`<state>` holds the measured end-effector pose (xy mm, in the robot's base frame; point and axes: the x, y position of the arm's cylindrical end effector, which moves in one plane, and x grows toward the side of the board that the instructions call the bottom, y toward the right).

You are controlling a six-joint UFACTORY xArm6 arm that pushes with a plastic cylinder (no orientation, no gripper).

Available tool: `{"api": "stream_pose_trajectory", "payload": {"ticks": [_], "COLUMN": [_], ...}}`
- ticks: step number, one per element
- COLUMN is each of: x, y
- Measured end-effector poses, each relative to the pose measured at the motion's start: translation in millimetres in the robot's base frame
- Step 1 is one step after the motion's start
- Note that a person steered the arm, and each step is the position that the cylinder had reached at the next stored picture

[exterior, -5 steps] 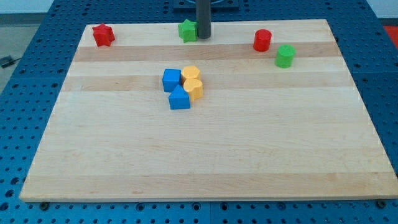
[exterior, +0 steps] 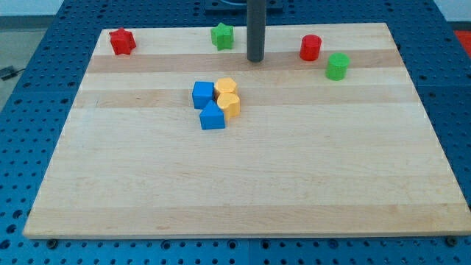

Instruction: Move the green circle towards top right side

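The green circle [exterior: 338, 66] stands near the view's top right, just below and right of a red cylinder [exterior: 310, 48]. My tip [exterior: 255, 59] is at the top middle of the board, well to the left of both, touching no block. A green star-shaped block [exterior: 222, 35] sits up and left of my tip.
A red star-shaped block [exterior: 121, 41] lies at the top left. A cluster of two blue blocks [exterior: 203, 94] [exterior: 212, 116] and two yellow blocks [exterior: 225, 87] [exterior: 230, 105] sits left of centre on the wooden board [exterior: 294, 169].
My tip has moved right and slightly down, away from the green star-shaped block. No block has moved.
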<state>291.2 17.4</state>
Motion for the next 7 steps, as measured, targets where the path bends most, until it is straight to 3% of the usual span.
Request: {"api": "stream_pose_trajectory", "payload": {"ticks": [3,5,7], "x": [55,48,2], "y": [88,158,168]}}
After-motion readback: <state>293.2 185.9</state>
